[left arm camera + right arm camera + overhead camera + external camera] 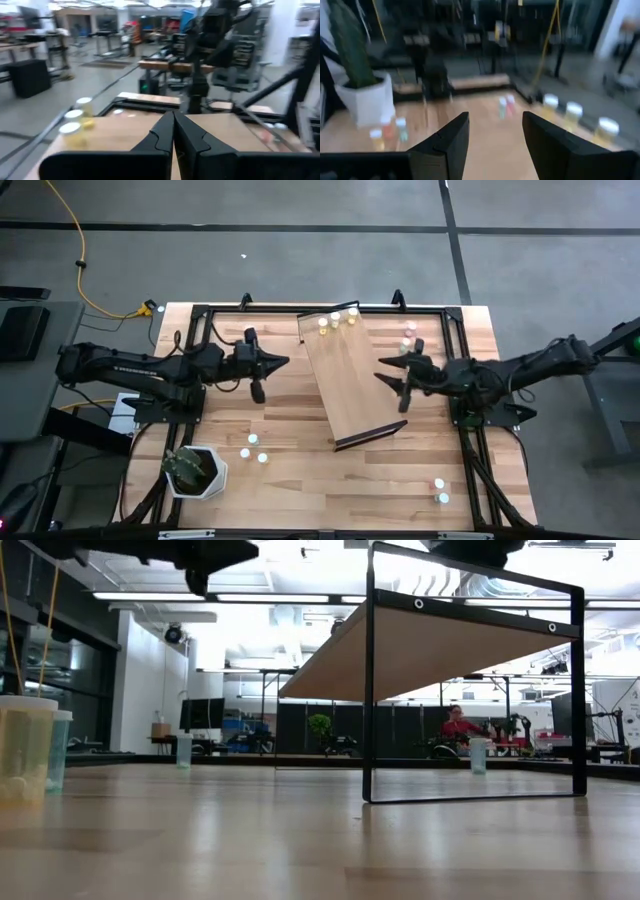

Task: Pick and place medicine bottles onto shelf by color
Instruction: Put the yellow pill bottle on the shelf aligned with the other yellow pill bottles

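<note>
The shelf [345, 375] is a long light-wood board with a dark frame edge, lying slantwise in the table's middle; in the low view it [440, 650] stands raised on its dark frame. Three yellow bottles [337, 318] stand on its far end. My left gripper [285, 362] is shut and empty, above the table left of the shelf; its wrist view [174, 122] shows the yellow bottles [75, 122] ahead. My right gripper [383, 370] is open and empty over the shelf's right edge, its gap [495, 125] showing bare wood.
A pink and a green bottle stand on the table right of the shelf. Three bottles [253, 450] stand near the front left, beside a white plant pot [195, 470]. Two more bottles [440, 490] stand at the front right. A dark frame [200, 315] borders the table.
</note>
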Action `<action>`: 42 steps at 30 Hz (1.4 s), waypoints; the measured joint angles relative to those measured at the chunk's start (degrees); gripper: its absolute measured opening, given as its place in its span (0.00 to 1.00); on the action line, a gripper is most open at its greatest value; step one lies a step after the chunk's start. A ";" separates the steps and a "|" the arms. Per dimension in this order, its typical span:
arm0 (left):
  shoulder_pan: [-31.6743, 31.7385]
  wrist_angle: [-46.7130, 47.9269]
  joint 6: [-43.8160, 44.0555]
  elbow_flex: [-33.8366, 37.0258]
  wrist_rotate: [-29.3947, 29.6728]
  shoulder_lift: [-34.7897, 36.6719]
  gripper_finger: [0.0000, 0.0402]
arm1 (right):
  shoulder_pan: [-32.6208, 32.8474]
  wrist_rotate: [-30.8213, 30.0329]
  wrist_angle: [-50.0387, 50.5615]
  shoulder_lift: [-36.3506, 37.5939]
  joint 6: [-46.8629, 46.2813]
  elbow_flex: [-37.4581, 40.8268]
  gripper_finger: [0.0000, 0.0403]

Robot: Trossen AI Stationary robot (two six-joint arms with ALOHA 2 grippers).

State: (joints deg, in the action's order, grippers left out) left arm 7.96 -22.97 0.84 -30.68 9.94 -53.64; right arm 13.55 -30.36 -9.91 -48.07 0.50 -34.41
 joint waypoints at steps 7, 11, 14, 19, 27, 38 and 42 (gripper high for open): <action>6.88 -18.67 3.55 9.41 -4.26 -3.83 0.00 | -0.88 0.45 -21.40 0.74 7.68 11.84 0.44; 12.96 -19.77 6.72 12.29 -7.53 -4.22 0.00 | -2.33 0.47 -22.08 0.69 8.66 13.72 0.44; 15.25 -15.08 7.47 12.38 -9.55 -4.24 0.00 | -3.40 0.47 -22.14 0.72 8.52 13.70 0.44; 15.77 -14.28 6.89 11.95 -9.77 -5.17 0.00 | -5.06 0.58 -22.90 0.72 10.31 13.70 0.44; 11.64 -11.70 5.73 3.34 -15.55 -7.13 0.16 | -6.54 0.69 -29.72 1.30 17.86 13.59 0.44; -5.39 38.79 -6.97 -21.43 -8.42 -13.56 0.57 | -6.21 0.93 -24.63 2.75 19.07 10.31 0.44; -10.57 51.28 -7.01 -28.32 -6.43 -17.97 0.63 | -6.21 0.95 -22.78 2.82 19.09 9.94 0.44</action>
State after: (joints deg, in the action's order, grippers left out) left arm -2.61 28.32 -6.17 -59.00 3.51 -71.60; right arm 7.33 -29.41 -32.69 -45.24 19.59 -24.47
